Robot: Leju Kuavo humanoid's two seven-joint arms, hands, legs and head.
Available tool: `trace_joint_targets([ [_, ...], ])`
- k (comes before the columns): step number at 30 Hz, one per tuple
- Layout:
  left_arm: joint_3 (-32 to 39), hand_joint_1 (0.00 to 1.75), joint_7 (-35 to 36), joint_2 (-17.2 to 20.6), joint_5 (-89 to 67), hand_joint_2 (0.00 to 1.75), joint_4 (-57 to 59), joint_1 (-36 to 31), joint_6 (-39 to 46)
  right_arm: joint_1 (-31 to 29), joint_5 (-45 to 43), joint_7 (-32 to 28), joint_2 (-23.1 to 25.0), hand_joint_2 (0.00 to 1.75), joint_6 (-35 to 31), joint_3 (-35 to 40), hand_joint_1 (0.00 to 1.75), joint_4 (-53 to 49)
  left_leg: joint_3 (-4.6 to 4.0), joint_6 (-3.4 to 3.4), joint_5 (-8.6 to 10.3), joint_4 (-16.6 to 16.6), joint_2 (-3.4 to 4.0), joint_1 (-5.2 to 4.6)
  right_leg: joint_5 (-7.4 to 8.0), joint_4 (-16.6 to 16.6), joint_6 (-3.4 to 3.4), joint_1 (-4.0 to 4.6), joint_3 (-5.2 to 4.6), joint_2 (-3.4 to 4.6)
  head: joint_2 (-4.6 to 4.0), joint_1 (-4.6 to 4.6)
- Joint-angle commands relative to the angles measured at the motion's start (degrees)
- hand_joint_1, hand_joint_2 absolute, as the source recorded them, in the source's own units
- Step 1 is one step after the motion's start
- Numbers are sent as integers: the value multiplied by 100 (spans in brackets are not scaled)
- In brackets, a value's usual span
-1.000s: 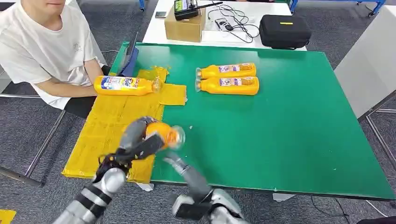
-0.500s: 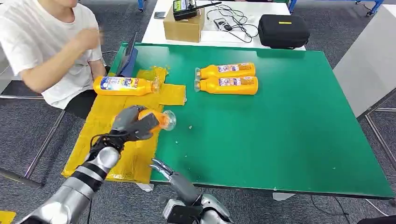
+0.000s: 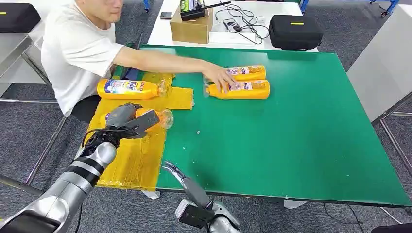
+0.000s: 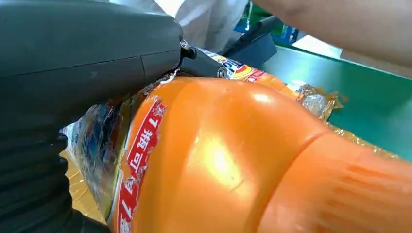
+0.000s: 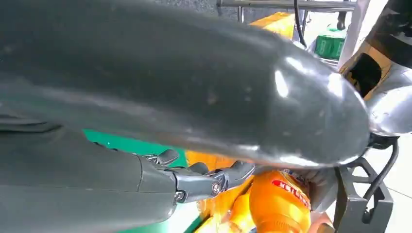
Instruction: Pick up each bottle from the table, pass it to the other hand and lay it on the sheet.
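Silver and empty, your right robot hand (image 3: 176,174) hangs at the near bench (image 3: 301,145) edge, fingers spread. Your left robot hand (image 3: 127,121) wraps a glossy orange bottle (image 3: 158,118) low over the crinkled yellow sheet (image 3: 131,155). Beyond lies a second bottle (image 3: 128,89) on the sheet. Farther, a person's hand (image 3: 219,76) touches two bottles (image 3: 240,89) on the green top.

Orange bottle (image 3: 150,119), yellow sheet (image 3: 128,155)
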Motion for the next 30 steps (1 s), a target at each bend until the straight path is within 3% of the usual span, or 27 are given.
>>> trace_joint_targets([
  [1,-692,175,332,-179,-550,175,2334,-1357,-646,-309,53,-104,109,0,87,-66,0,501,-7,-11,6,14,-24,20,0,4,-21,22,9,-33,0,2],
  [8,-651,175,198,-314,-477,175,2794,-1243,-641,-319,81,-150,122,0,-19,1,0,416,9,-7,2,1,-2,12,1,-8,-15,15,17,-14,0,0],
  [11,-696,101,68,-255,-338,175,3020,-1364,-1223,-361,67,-164,143,0,23,63,0,498,10,-5,0,1,5,8,1,-4,-10,10,14,-3,0,0],
  [12,-741,68,67,-232,-361,175,3060,-1393,-1280,-377,52,-169,156,0,34,69,0,526,12,-7,0,1,10,10,2,-4,-13,12,15,0,0,0],
  [15,-888,0,122,-235,-439,175,3204,-1430,-1332,-430,-3,-210,195,0,52,101,0,610,9,-7,4,-2,8,6,4,-4,-11,7,12,-3,0,0],
  [30,-603,0,87,-227,50,175,3325,-1520,-1681,-465,-69,-214,225,0,99,164,0,679,14,-7,2,-1,17,9,6,-1,-14,10,14,6,0,0],
])
